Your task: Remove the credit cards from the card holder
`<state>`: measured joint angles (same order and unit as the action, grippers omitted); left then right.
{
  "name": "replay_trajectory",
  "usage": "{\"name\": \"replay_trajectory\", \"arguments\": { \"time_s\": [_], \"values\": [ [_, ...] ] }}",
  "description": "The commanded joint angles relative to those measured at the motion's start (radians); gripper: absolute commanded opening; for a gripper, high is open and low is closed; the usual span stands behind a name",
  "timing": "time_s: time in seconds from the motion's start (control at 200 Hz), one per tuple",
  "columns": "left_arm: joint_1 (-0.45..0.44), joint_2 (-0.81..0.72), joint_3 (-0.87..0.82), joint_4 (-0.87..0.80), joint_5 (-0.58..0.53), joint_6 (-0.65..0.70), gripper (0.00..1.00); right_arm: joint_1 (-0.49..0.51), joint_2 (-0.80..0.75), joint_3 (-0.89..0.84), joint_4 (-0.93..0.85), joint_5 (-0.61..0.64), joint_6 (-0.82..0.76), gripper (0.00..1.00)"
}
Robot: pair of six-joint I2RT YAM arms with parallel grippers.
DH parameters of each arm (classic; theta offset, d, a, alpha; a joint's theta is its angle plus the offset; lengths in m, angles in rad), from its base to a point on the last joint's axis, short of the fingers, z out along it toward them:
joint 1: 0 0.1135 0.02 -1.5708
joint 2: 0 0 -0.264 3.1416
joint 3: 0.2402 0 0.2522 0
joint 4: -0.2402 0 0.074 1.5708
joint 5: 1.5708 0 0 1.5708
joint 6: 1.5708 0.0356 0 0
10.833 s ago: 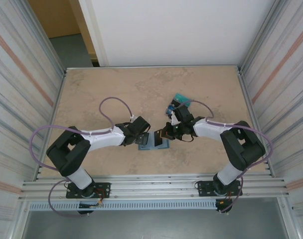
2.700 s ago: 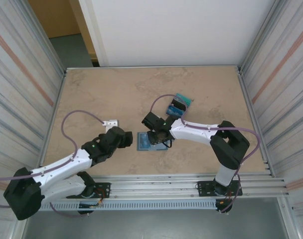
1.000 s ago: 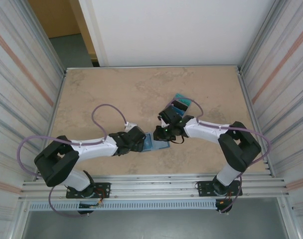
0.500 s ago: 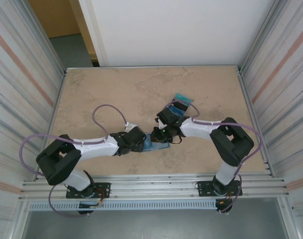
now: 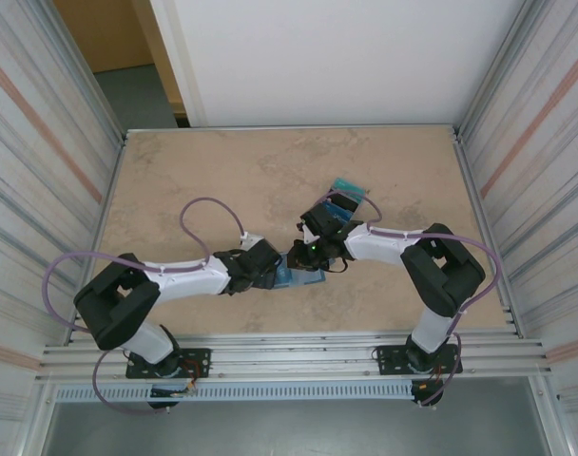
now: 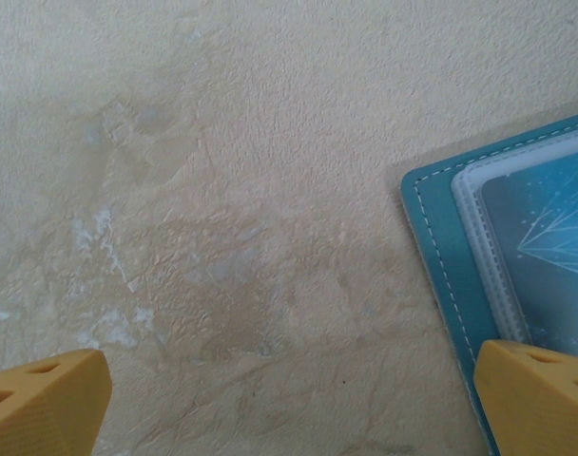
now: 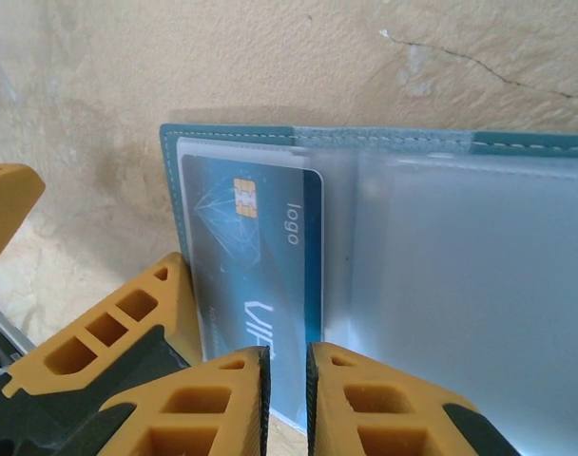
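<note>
The right gripper [image 7: 287, 399] is sitting at lower centre, its jaws nearly together over the blue credit card [image 7: 256, 275] in the card holder [image 7: 460, 285]; whether they are pinching it cannot be told. The left gripper [image 6: 289, 408] is standing wide apart, with the holder's corner entering at the right of the frame. The top view is showing loose cards [image 5: 344, 197] lying to the upper right of the holder.

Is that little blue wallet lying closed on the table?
No, the card holder lies open, with a blue credit card showing inside one clear sleeve.

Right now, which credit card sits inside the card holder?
The blue card with the chip, in the card holder's clear pocket at the right gripper; the others lie piled on the table.
</note>
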<state>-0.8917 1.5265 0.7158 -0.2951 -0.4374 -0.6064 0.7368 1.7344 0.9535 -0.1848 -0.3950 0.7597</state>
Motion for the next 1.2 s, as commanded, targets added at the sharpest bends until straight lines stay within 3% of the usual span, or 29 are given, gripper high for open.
{"name": "replay_trajectory", "arguments": {
  "time_s": [0.0,0.842,1.193],
  "values": [
    [-0.006,0.014,0.020,-0.042,-0.017,-0.012,0.99,-0.010,0.019,-0.004,0.017,-0.019,0.030,0.19],
    [-0.006,0.031,0.040,-0.067,-0.016,-0.003,0.99,-0.016,0.097,-0.027,0.088,-0.081,0.077,0.17],
    [-0.005,0.045,0.050,-0.072,-0.020,0.007,0.99,-0.043,0.099,-0.099,0.278,-0.200,0.147,0.13]
  ]
}}
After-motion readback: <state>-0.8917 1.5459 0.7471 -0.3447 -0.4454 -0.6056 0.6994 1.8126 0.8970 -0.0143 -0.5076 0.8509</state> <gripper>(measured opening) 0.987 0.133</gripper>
